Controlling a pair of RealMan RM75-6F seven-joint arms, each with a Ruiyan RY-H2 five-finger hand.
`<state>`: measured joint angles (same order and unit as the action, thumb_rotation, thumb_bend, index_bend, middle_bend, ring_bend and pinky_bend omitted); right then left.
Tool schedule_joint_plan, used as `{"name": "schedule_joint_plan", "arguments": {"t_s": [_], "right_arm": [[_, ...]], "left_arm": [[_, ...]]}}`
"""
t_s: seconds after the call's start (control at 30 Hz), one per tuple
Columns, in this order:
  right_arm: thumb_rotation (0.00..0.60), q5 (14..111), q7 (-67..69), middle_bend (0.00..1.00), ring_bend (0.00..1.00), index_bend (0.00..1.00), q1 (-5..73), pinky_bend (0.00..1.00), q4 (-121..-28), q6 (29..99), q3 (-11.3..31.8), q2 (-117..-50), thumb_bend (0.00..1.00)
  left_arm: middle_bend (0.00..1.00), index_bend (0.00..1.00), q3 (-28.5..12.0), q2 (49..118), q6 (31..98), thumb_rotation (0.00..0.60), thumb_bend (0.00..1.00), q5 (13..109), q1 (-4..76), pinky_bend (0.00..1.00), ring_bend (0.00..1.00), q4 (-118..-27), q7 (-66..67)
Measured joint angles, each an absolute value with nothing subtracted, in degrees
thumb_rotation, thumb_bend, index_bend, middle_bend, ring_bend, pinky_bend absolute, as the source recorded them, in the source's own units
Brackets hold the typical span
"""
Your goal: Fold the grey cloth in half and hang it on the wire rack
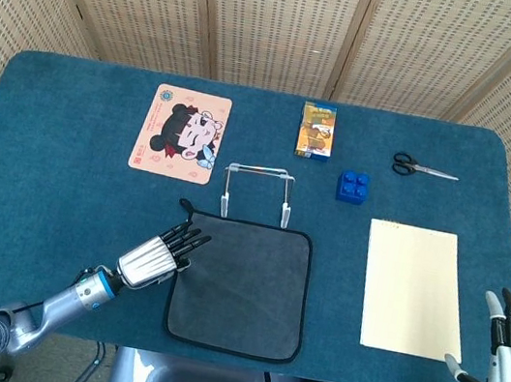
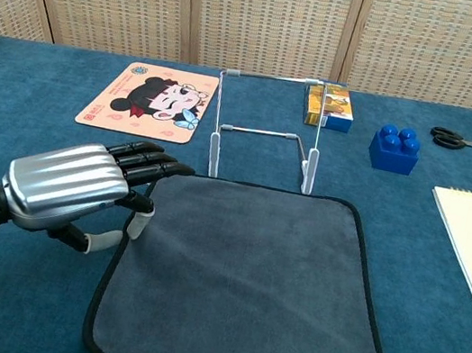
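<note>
left hand [image 2: 78, 190] open, fingers flat over the near-left edge of the grey cloth [image 2: 245, 279], ready to lift it | cloth lies flat just near the wire rack [image 2: 267, 132] | right hand [image 1: 510, 356] open, waiting far right
</note>
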<state>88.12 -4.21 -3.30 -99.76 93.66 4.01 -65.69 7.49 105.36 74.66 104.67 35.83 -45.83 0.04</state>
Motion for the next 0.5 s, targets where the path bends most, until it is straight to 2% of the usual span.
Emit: {"name": "schedule_joint_plan", "arguments": {"t_s": [0.23,0.5], "right_arm": [[0.600,88.2,-4.1,0.00,0.00,0.00,-3.4,0.00,-100.0,93.7,3.9,-65.7,0.00],[0.600,89.1,-4.5,0.00,0.00,0.00,-3.4,0.00,-100.4,93.9,3.5,-65.6,0.00]], "left_arm": [[0.00,0.81,8.4,102.8,76.1,0.600,0.45,104.1,34.2,0.00,0.00,-45.8,-1.5],[0.00,0.81,10.3,97.8,80.9,0.600,0.45,104.1,30.2,0.00,0.00,-42.9,-4.5]]}}
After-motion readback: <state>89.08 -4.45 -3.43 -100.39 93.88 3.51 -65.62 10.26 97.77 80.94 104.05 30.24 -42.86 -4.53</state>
